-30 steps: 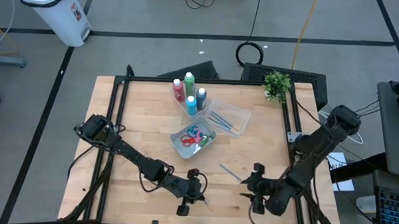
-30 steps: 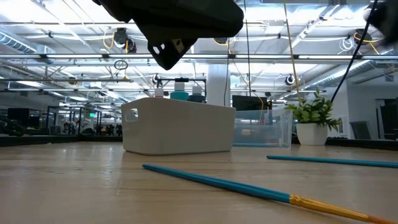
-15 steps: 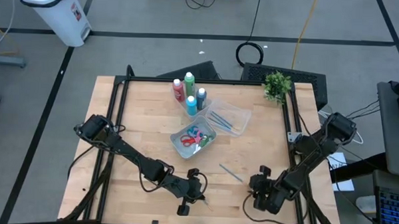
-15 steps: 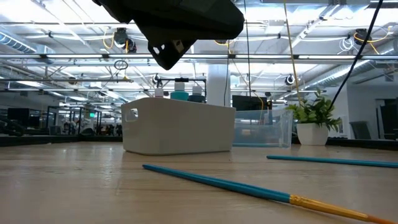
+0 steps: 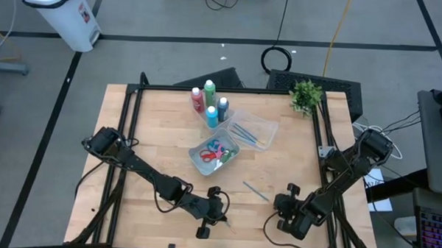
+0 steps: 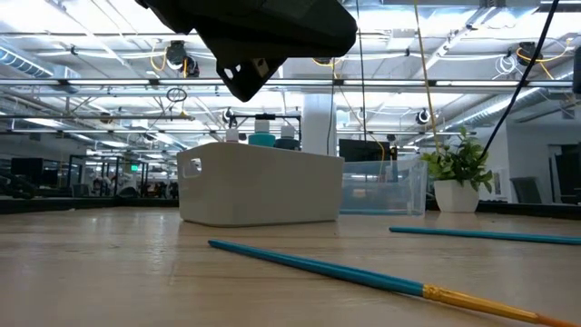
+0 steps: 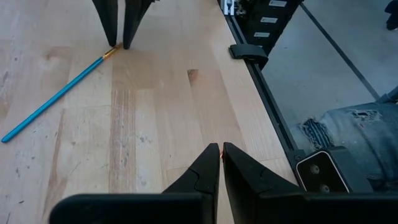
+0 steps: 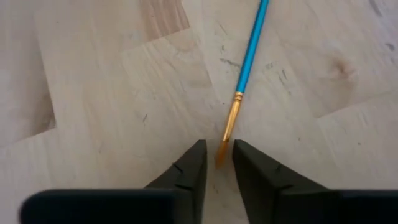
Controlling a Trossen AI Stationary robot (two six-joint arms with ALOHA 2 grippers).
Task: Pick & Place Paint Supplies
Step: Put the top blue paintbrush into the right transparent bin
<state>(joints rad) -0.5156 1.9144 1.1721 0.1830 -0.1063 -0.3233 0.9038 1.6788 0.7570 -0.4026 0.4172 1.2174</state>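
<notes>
While my right tool (image 8: 216, 163) sat low at the near edge of the bench (image 5: 154, 136), its fingers were narrowed around the orange tip of a blue brush (image 8: 247, 56) lying flat on the wood; couldn't tell if they actually touched it. My left tool (image 7: 221, 152) was pressed together w/ nothing in it, parked nearby, well above the bench top. Bottles (image 5: 209, 101) stood by the far tub (image 5: 265, 129), which held more brushes; scissors (image 5: 214, 149) lay in the near tub (image 5: 198, 158). A second brush (image 6: 472, 233) lay nearer the front.
</notes>
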